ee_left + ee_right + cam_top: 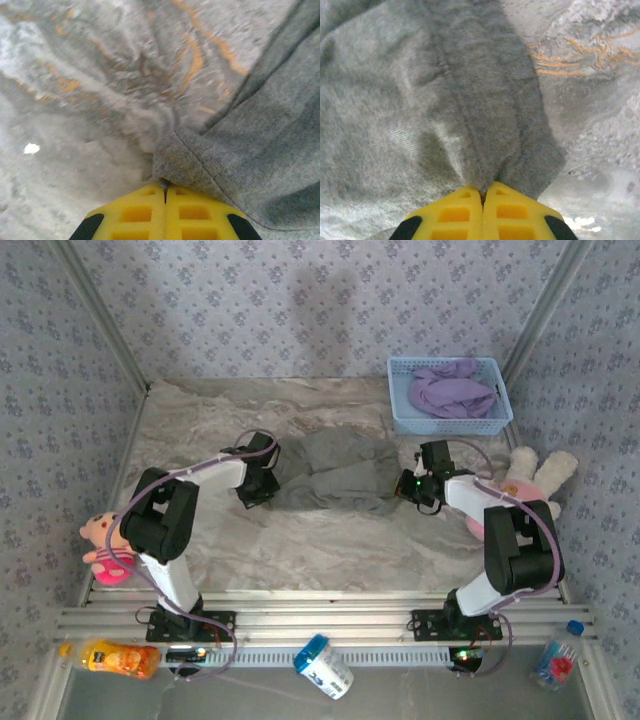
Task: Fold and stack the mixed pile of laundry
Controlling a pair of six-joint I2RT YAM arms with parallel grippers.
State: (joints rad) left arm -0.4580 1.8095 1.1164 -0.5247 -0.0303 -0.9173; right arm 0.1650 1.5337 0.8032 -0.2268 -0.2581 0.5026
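– Two garments, yes? Where do they lie?
– From above, the gray garment [335, 478] is spread, rumpled, at the middle of the frame on the marbled counter [300, 540]. The lavender T-shirt [450, 390] is bunched inside the blue basket [398, 420] at upper right.
– And the tools?
– The overhead view puts the left tool [262, 485] at the gray cloth's left edge and the right tool [418, 485] at its right edge, but the fingers are too small there to judge.
– Do the wrist cameras settle it?
– They do. At bottom centre of the left wrist view, yellow fingers [135, 212] press together with a hemmed corner of gray fabric nipped at their tips. The right wrist view shows much the same: yellow fingers [512, 215] closed on a seamed fold of the gray cloth, with bare counter at upper right.
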